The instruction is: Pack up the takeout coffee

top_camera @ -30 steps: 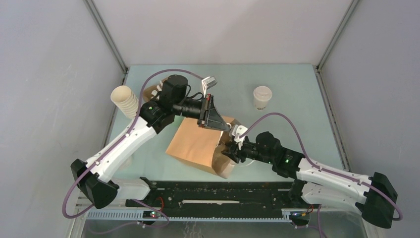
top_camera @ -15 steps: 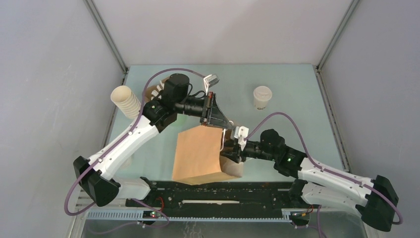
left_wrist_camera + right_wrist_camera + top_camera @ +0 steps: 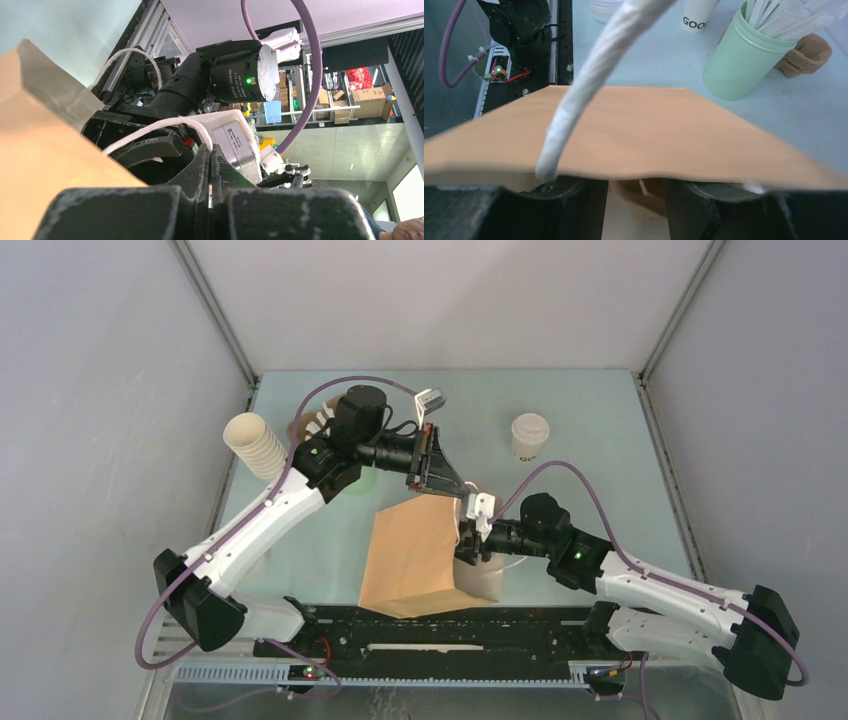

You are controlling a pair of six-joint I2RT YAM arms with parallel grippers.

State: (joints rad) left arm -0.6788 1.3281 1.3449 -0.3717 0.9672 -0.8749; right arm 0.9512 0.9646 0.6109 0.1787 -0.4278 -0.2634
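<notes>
The takeout coffee [image 3: 529, 436], a small cream cup with a white lid, stands alone at the far right of the table, apart from both grippers. A brown paper bag [image 3: 410, 555] stands at the middle near edge. My left gripper [image 3: 458, 490] is shut on the bag's white cord handle [image 3: 150, 127], and its jaws [image 3: 210, 150] are pressed together on the cord. My right gripper [image 3: 468, 548] is open, with its fingers [image 3: 574, 200] spread inside the bag's mouth under the brown edge [image 3: 664, 135]. The same white handle [image 3: 589, 70] crosses the right wrist view.
A tilted tall stack of cream cups [image 3: 252, 443] lies at the far left. A pale green cup of white sticks [image 3: 744, 55] stands beyond the bag, with a brown lump [image 3: 806, 55] and a lettered cream cup [image 3: 698, 12] nearby. Black rails [image 3: 420, 625] line the near edge.
The bag has swung from lying slanted to standing more upright and shifted right. My left gripper has stayed shut on the handle, and my right gripper has gone deeper into the bag's mouth.
</notes>
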